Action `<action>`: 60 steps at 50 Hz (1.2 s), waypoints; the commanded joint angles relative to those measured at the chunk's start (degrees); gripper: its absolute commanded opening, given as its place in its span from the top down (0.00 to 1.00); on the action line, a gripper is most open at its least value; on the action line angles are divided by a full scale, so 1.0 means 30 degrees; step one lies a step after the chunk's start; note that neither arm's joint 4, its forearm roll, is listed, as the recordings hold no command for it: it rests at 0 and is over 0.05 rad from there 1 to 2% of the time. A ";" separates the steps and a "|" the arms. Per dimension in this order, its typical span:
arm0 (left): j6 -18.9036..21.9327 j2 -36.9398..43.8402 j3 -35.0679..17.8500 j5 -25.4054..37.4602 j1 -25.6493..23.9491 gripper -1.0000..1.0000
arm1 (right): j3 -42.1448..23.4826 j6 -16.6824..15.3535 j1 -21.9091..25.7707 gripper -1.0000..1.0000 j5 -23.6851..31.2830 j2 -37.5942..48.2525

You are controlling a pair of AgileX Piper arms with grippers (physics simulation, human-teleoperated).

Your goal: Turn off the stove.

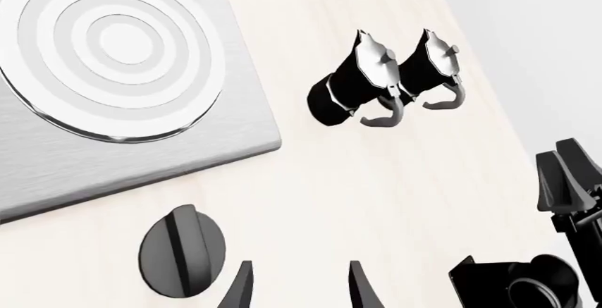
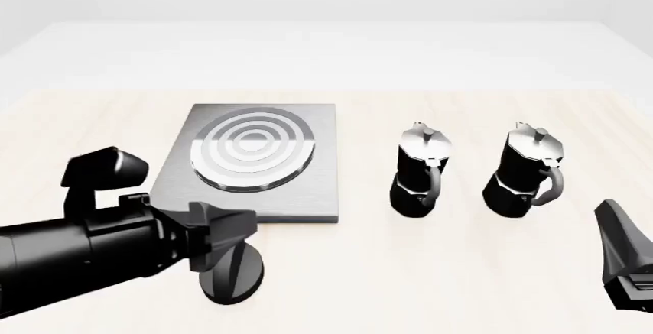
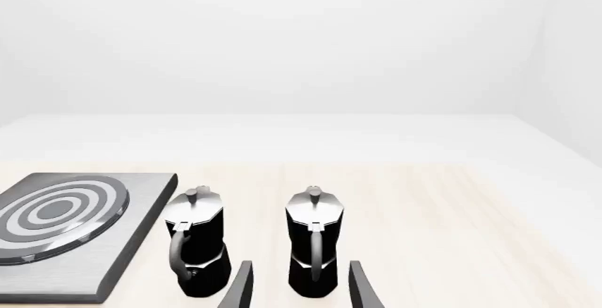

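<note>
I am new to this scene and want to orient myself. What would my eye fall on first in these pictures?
First, the stove: a grey metal plate with a ringed burner, left of centre on the table. Just in front of it, the left gripper hangs over the black knob, fingers apart. To the right, two moka pots stand upright side by side.

Bright, even, diffuse light is filling all three renders, and the pale backdrop is washing out to near white. Shadows are showing only faintly on the tabletop (image 2: 429, 273). Beyond the left claw (image 1: 299, 287), the stove (image 1: 123, 75) is gleaming, its burner rings glaring almost white in the left wrist view. Everything is rendering sharp, without blur or grain. Ahead of the right claw (image 3: 299, 287), the moka pots (image 3: 254, 244) are carrying soft highlights on their silver tops.
</note>
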 commanded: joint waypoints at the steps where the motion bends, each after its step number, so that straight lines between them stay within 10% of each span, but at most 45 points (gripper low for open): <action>1: -0.0338 0.0415 0.0339 -0.0808 -0.0151 0.00 | 0.0000 0.0002 0.0003 0.00 -0.0002 0.0000; 60: -0.2135 0.3131 0.2123 -0.4852 -0.0641 0.00 | 0.0000 0.0006 0.0000 0.00 -0.0001 0.0000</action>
